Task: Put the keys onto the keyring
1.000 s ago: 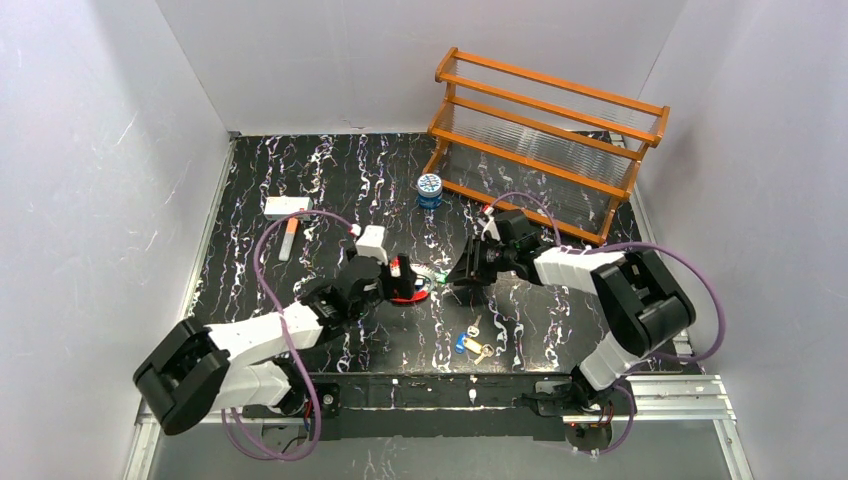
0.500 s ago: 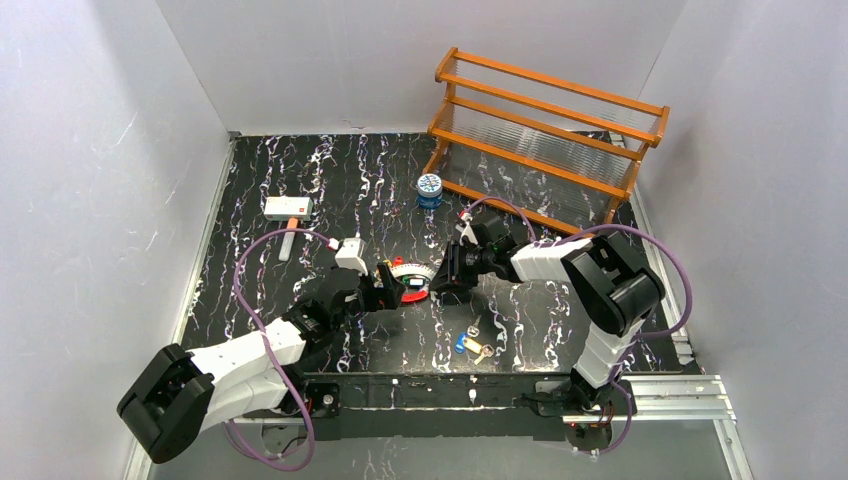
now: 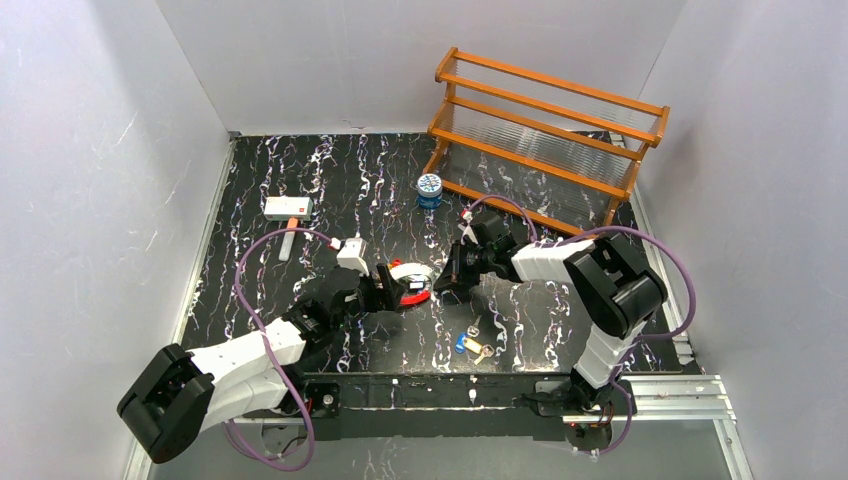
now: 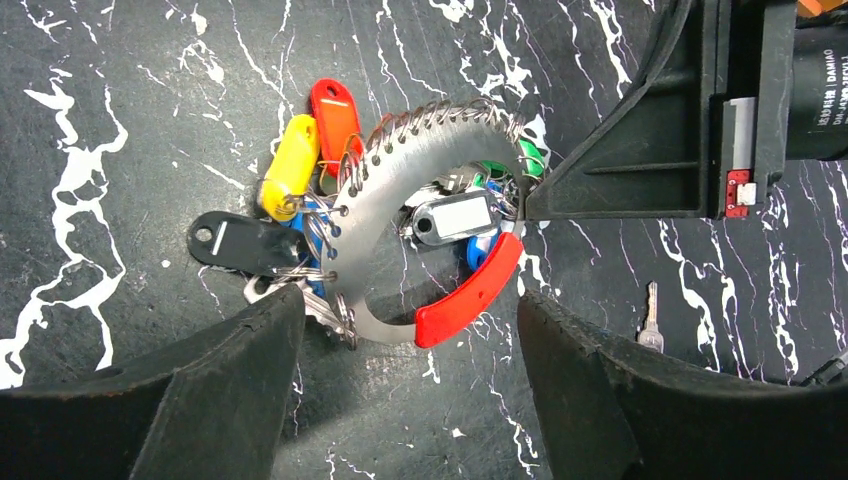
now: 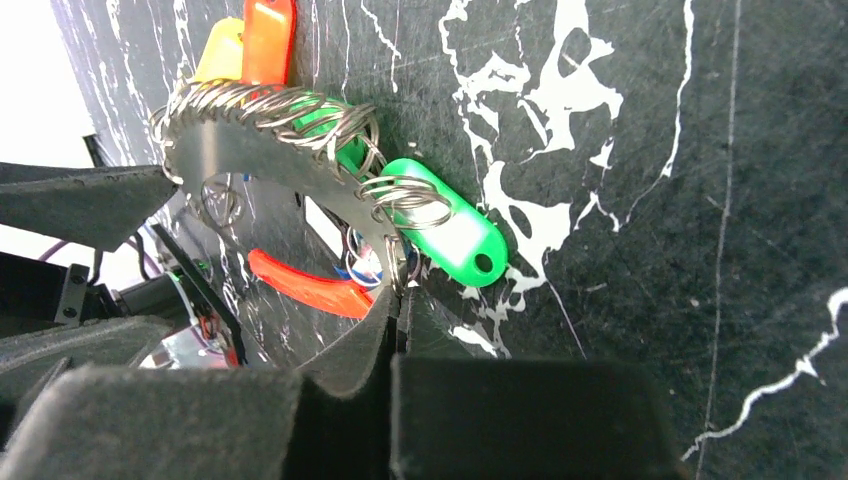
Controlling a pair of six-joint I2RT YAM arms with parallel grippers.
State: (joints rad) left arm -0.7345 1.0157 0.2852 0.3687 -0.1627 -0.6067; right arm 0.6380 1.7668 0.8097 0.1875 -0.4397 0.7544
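Note:
The keyring [image 4: 430,165] is a wide flat silvery band with a red section [image 4: 470,290], lying on the black marbled table. It carries many small wire loops and coloured tags: yellow [image 4: 290,165], red [image 4: 335,110], black [image 4: 245,240] and green [image 5: 455,235]. My left gripper [image 4: 410,312] is open, a finger on each side of the ring's near end, low over the table. My right gripper [image 5: 398,300] is shut on the keyring's [image 5: 260,155] edge from the right. Two loose keys [image 3: 470,340], with a blue and a yellow tag, lie nearer the front edge. One of them [image 4: 651,322] also shows in the left wrist view.
A blue-and-white tin [image 3: 429,189] stands behind the ring. An orange wooden rack [image 3: 545,140] fills the back right. A white box [image 3: 287,207] and a small tool [image 3: 290,241] lie at the back left. White walls close in three sides.
Both arms shifted left a second ago, then barely moved. The right jaws have closed onto the ring's edge. The left jaws have narrowed a little.

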